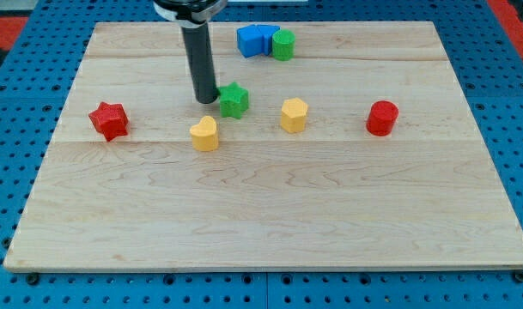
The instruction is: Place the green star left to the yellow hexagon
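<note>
The green star (234,99) lies on the wooden board (270,215), to the view's left of the yellow hexagon (294,115) with a small gap between them. My tip (206,99) stands just left of the green star, touching or nearly touching it. A yellow heart-shaped block (204,134) lies below my tip, apart from the star.
A red star (108,120) sits at the view's left and a red cylinder (382,118) at the right. A blue block (255,39) and a green cylinder (283,44) stand together near the board's top edge.
</note>
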Robot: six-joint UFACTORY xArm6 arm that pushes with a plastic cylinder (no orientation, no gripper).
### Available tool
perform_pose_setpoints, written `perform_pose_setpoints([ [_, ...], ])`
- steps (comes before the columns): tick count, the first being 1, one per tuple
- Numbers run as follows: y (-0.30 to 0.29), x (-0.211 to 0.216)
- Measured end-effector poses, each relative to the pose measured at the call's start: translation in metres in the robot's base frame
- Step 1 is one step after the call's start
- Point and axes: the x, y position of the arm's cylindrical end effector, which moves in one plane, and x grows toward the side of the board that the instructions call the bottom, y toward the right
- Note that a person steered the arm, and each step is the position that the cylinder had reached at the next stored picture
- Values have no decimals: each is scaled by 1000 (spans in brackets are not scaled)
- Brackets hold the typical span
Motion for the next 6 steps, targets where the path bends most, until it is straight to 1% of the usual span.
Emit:
perform_pose_setpoints([
  [1,54,9],
  [3,90,58],
  [4,115,68],
  [5,147,68],
  [6,165,68],
])
